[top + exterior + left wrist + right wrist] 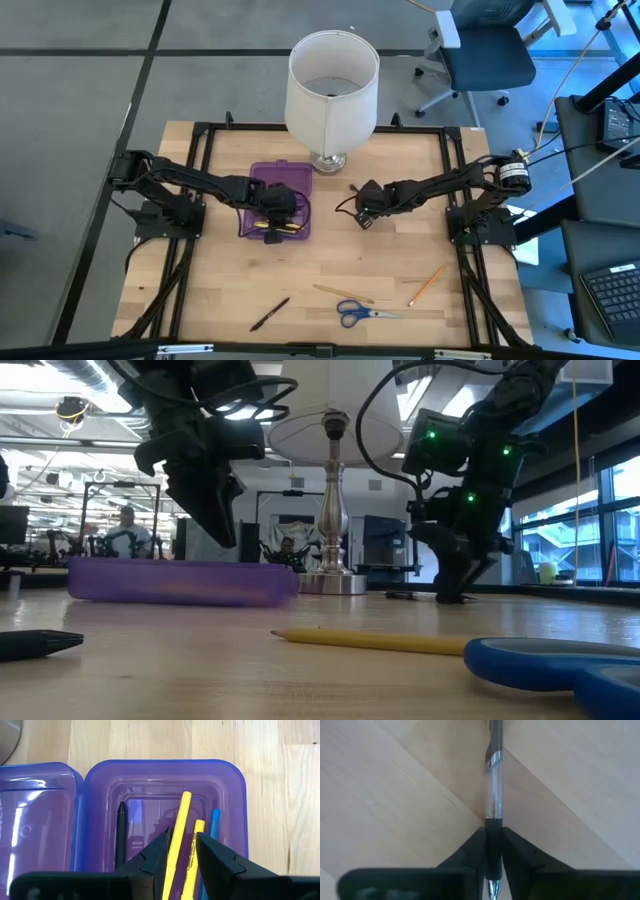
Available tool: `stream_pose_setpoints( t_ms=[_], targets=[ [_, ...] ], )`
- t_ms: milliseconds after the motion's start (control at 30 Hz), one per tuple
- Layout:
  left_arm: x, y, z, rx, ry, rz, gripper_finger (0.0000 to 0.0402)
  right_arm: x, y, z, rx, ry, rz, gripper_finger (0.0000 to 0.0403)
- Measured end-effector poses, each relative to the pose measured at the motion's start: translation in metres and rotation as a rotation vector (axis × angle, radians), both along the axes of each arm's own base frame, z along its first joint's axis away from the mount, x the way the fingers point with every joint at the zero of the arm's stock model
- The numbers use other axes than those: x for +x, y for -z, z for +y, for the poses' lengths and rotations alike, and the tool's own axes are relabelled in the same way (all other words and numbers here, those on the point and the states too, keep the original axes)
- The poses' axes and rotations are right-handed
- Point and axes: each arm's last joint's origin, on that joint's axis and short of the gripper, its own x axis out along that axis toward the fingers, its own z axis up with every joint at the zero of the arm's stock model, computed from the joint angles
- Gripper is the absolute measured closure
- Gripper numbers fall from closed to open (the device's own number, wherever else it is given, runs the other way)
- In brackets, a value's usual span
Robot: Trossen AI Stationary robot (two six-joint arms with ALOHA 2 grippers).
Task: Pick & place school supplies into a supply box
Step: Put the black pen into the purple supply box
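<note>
While left gripper (181, 851) hovers over supply box (230, 775), right gripper (493, 849) prob. pinches pen (493, 795).

robotics lab in an open-plan office space. two dark arms bolted to a black metal frame (200, 135) around a wooden table (330, 270) on grey carpet. office chair (485, 55) and a side desk with keyboard (612, 290) beside it. low view looks past the lamp (332, 480) into a long room with ceiling strip lights, exposed ducts, monitors, seated people (125, 530) in the background, large windows (560, 530) on one side.
</note>
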Motion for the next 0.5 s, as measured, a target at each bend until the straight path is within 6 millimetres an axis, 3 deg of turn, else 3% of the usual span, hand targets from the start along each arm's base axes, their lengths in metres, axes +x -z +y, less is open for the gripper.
stream_pose_setpoints(
  t_ms=[233, 500],
  targets=[
    [-0.005, -0.007, 0.001, -0.019, -0.037, -0.012, 0.0307, -0.001, -0.004, 0.003, -0.014, -0.008, -0.010, 0.0370],
    [-0.022, -0.049, 0.002, -0.011, -0.088, -0.198, 0.0305, -0.002, -0.025, 0.020, -0.019, -0.069, -0.109, 0.0366]
  ],
)
